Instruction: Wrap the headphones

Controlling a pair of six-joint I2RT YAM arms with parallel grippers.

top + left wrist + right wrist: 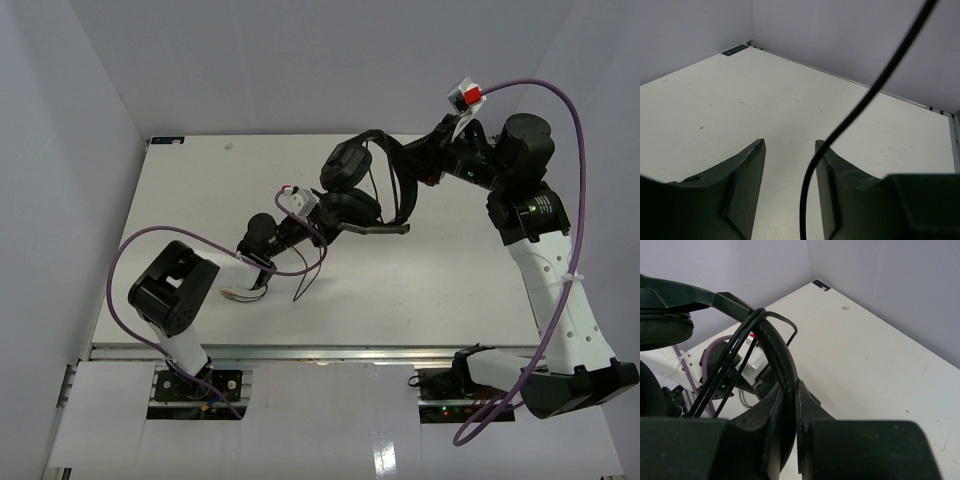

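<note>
White tabletop (450, 290) underlies everything. Nearest, the left gripper (790, 146) stands half open, the thin black cable (875, 85) crossing its gap, seemingly unpinched: close on it before winding. Farther, the right gripper (790, 392) clamps the padded headband (779, 347) of the black over-ear headphones (350, 165), raised above mid-table.

No writing, number or brand can be read anywhere. The small dark rectangular label strip (165, 141) at the far corner of the white table (450, 290), about eleven o'clock in the overhead view, carries marks too small to make out, and both wrist views show it no clearer.
</note>
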